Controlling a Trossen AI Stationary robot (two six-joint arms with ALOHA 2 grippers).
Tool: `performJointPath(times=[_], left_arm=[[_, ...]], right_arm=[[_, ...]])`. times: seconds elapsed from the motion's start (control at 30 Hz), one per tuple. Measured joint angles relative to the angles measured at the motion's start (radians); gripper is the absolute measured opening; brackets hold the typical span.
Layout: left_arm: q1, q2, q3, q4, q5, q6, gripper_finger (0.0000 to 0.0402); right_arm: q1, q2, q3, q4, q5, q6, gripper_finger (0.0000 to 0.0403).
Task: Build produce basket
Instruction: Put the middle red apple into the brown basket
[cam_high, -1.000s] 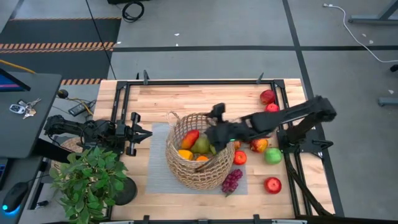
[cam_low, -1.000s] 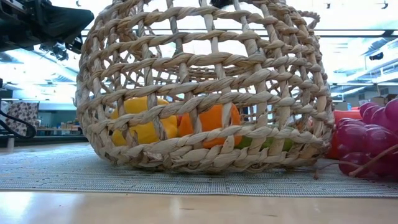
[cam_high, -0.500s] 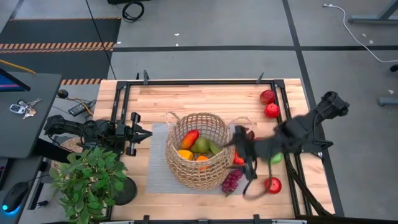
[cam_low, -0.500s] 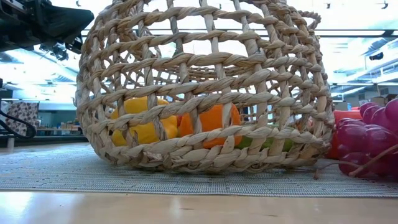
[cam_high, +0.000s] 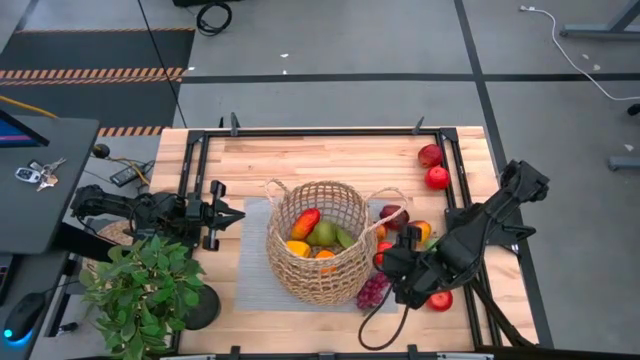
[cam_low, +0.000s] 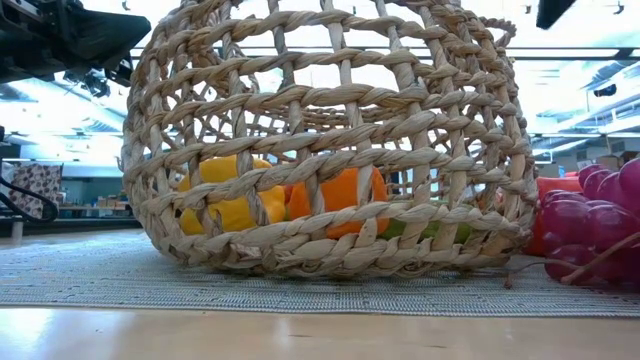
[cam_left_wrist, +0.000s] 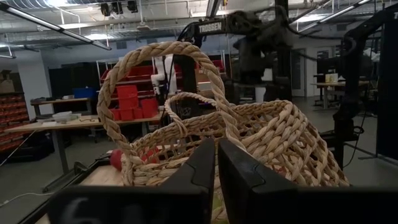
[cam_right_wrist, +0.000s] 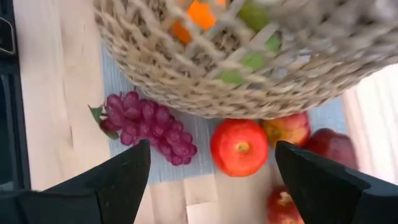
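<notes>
The tan wicker basket (cam_high: 320, 245) stands on a grey mat (cam_high: 255, 265) and holds a red-orange piece (cam_high: 305, 222), green pieces (cam_high: 326, 235) and an orange (cam_high: 297, 248). It fills the low view (cam_low: 330, 150). Purple grapes (cam_high: 372, 290) lie on the mat at its near right, and also show in the right wrist view (cam_right_wrist: 146, 127). Red apples (cam_high: 437, 298) (cam_right_wrist: 239, 147) lie beside them. My right gripper (cam_high: 398, 282) hovers open above the grapes and the apples (cam_right_wrist: 212, 152), touching nothing. My left gripper (cam_high: 225, 215) waits shut to the left of the basket, facing its loop handle (cam_left_wrist: 161, 56).
More apples lie at the far right (cam_high: 433, 166) and right of the basket (cam_high: 420, 232). A potted green plant (cam_high: 145, 290) stands at the near left corner. Dark frame rails (cam_high: 460, 190) run along the table's sides. A cable loops near the front edge (cam_high: 385, 325).
My right gripper has drawn back from above the basket's right rim and swung toward the table's near right, ending low over the grapes and apples. The basket, under the gripper a second ago, has not moved.
</notes>
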Motion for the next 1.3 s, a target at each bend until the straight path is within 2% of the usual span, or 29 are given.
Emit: performJointPath(times=[0.13, 0.4, 0.63, 0.87, 1.3], left_arm=[[0.000, 0.000, 0.000, 0.000, 0.000, 0.000, 0.0031], [0.000, 0.000, 0.000, 0.000, 0.000, 0.000, 0.0030], [0.000, 0.000, 0.000, 0.000, 0.000, 0.000, 0.0026], [0.000, 0.000, 0.000, 0.000, 0.000, 0.000, 0.0034], [0.000, 0.000, 0.000, 0.001, 0.000, 0.000, 0.0029]], right_arm=[[0.005, -0.046, -0.121, 0.075, 0.000, 0.031, 0.0348], [-0.018, -0.191, -0.474, 0.346, 0.010, 0.057, 0.0348], [-0.093, -0.250, -0.688, 0.563, 0.037, -0.006, 0.0351], [-0.145, -0.246, -0.760, 0.764, 0.012, -0.110, 0.0365], [-0.155, -0.126, -0.765, 0.770, 0.023, -0.128, 0.0367]])
